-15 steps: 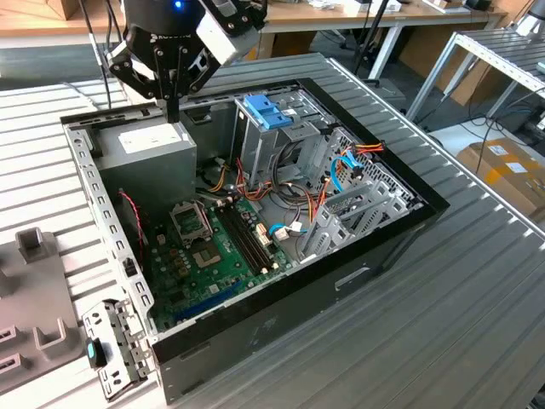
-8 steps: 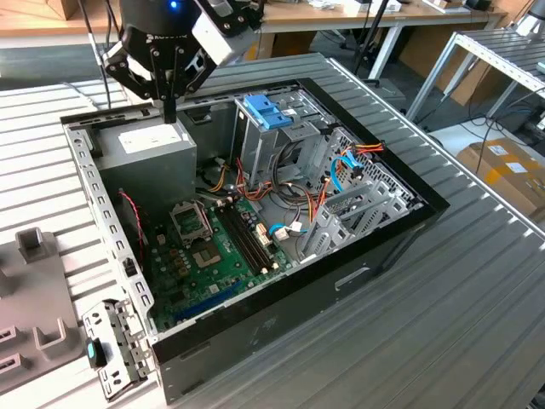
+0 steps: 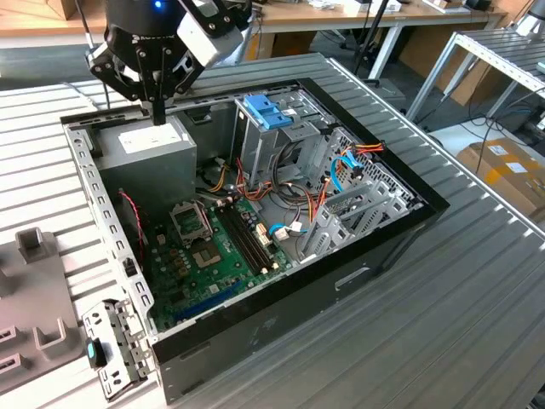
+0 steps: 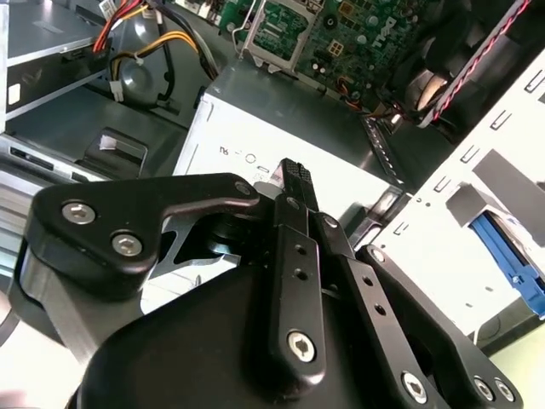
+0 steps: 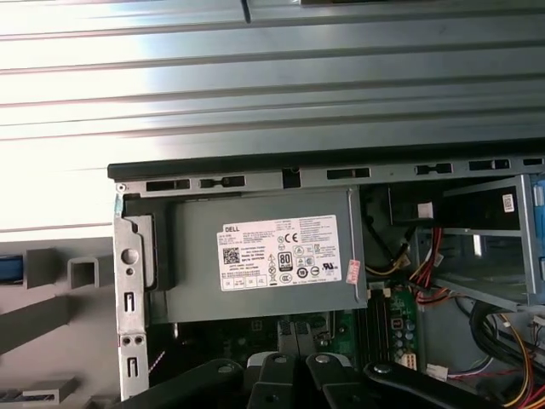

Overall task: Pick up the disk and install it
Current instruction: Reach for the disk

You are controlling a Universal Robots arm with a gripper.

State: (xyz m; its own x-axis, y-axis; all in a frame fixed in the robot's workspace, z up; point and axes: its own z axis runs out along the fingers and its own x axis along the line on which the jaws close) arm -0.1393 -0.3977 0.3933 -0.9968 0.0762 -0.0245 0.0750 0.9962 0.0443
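Case [image 3: 400, 223]: lies on its side on the bench [image 3: 477, 324] with the open face up, which seems meant to let the arm reach the bays from above.
Gripper [image 3: 158, 111]: clenched and empty, fingertips together, pointing down. It hangs just above the power supply [image 3: 153, 146], toward the end away from the case's rear wall.
Power supply: a grey box with a white label, seated in the rear corner of the case. It lies directly under the wrist in both wrist views.
Disk [image 4: 509, 256]: judged from its bright blue frame, which is the part visible in the second wrist view. It lies outside the case, set into a grey fixture [image 3: 34, 285] on the bench. A blue sliver [image 5: 8, 269] at the fixture's edge in the first wrist view is probably the same frame. The fixture likely holds it at a fixed, graspable pose.
Disk relative to gripper: apart, not touching. The perforated side wall [image 3: 94, 200] of the case stands between them.
Drive cage [image 3: 294, 145]: upright beside the motherboard [image 3: 213, 247] and topped by a wide blue bracket [image 3: 268, 109].
Task state: disk not yet picked up and not yet installed.
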